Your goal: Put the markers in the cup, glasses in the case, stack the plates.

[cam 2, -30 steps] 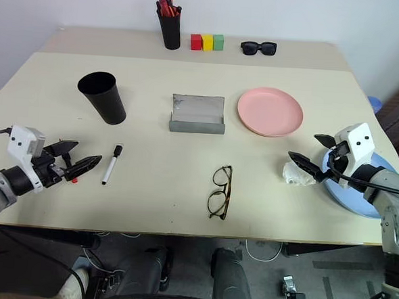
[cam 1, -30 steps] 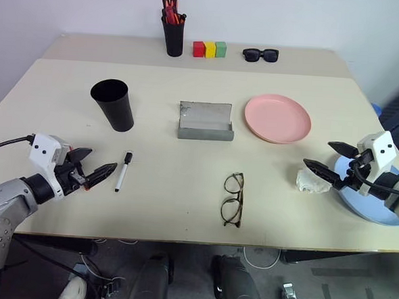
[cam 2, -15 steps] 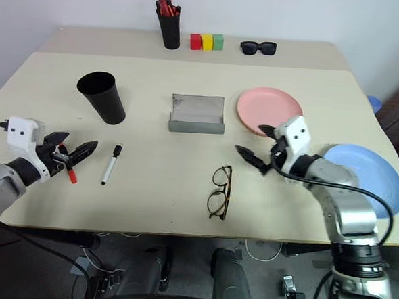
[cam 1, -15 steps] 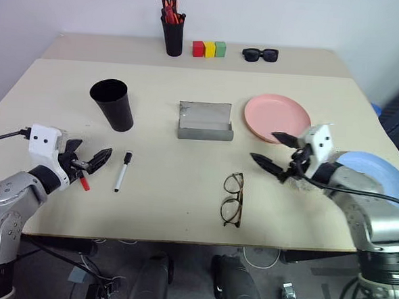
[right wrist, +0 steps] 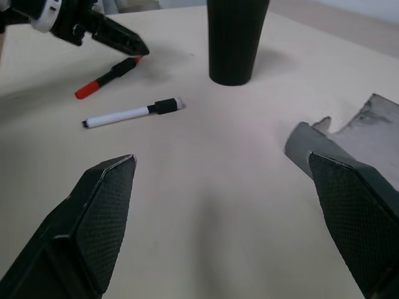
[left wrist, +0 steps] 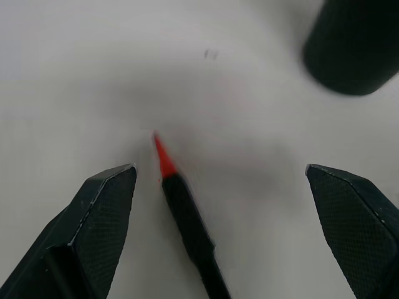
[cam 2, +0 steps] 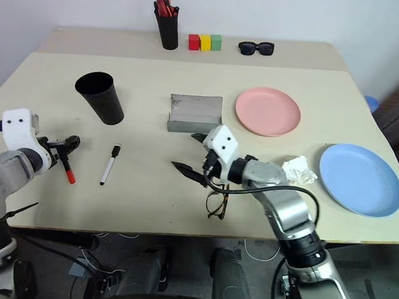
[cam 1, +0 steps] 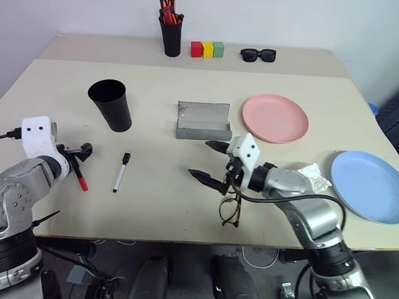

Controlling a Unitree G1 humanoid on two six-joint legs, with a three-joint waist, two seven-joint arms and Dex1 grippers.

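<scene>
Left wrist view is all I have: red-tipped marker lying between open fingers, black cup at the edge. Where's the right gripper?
Observer: The right gripper is open at mid-table, just in front of the grey case. It holds nothing, and its hand covers the far end of the glasses.
Operator: Any other marker out?
Observer: Yes, a white marker with a black cap lies on the table in front of the cup, beside the red-tipped marker.
Operator: Plates stacked?
Observer: No. The pink plate and the blue plate lie apart on the robot's right side of the table.
</scene>
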